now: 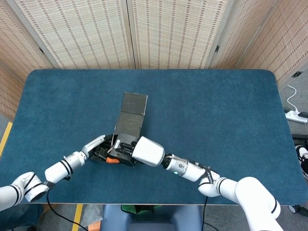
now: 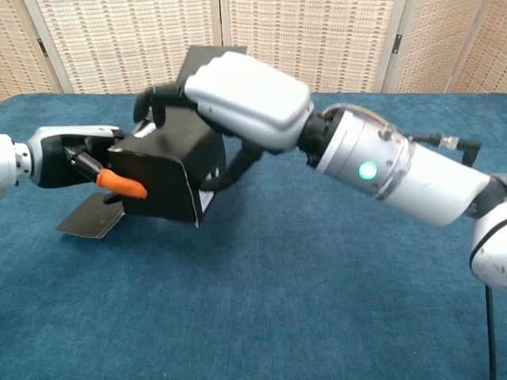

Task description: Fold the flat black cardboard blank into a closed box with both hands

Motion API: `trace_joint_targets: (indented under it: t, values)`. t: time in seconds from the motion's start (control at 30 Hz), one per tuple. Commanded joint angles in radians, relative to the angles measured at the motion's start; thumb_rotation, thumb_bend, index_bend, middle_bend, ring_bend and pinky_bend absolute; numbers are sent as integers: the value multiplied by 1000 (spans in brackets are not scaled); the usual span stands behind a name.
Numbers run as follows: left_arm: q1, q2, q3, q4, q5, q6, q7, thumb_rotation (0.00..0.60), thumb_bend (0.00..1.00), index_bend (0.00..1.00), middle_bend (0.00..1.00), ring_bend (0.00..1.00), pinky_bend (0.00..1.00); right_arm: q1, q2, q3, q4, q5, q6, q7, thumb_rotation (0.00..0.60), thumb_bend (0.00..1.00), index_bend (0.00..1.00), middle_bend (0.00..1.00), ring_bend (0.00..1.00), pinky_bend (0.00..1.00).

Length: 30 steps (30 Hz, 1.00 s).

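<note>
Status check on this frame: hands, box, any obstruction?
Left hand holds the black box, right hand presses on top. Box part-formed, flap open. Nothing in the way.

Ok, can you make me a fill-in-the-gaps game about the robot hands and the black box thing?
1. The half-folded black cardboard box is held by ____ robot hands at once.
2. The white right hand lies over the ____ of the box.
3. The left hand has an ____ fingertip against the box's side.
4. The table is covered in ____ cloth.

Missing words: two (both); top; orange; blue
</note>
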Motion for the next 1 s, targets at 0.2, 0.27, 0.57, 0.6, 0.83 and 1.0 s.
trace_joint_targets:
  t: [0.2, 0.27, 0.57, 0.6, 0.83, 1.0]
  values:
    - [28, -116, -10, 92, -52, -19, 197, 600, 185, 278, 250, 591, 734, -39, -109, -61, 173, -15, 22, 29, 600, 0, 297, 346, 756, 1000]
    - [37, -137, -15, 105, -66, -21, 247, 600, 185, 274, 247, 591, 733, -45, -125, -68, 202, -14, 24, 36, 600, 0, 298, 346, 756, 1000]
    - [59, -192, -41, 123, -129, -50, 437, 600, 184, 234, 224, 588, 723, -67, -182, -83, 300, 6, 14, 49, 600, 0, 297, 278, 755, 1000]
    - [61, -193, -44, 122, -137, -56, 450, 600, 184, 230, 222, 588, 723, -66, -186, -84, 307, 9, 8, 52, 600, 0, 298, 273, 755, 1000]
    - [69, -188, -60, 101, -165, -79, 519, 600, 183, 191, 210, 588, 722, -62, -196, -87, 333, 22, -7, 68, 600, 37, 297, 265, 758, 1000]
    - [71, -182, -66, 89, -168, -91, 537, 600, 183, 168, 198, 588, 722, -50, -195, -85, 333, 33, -26, 86, 600, 94, 331, 354, 764, 1000]
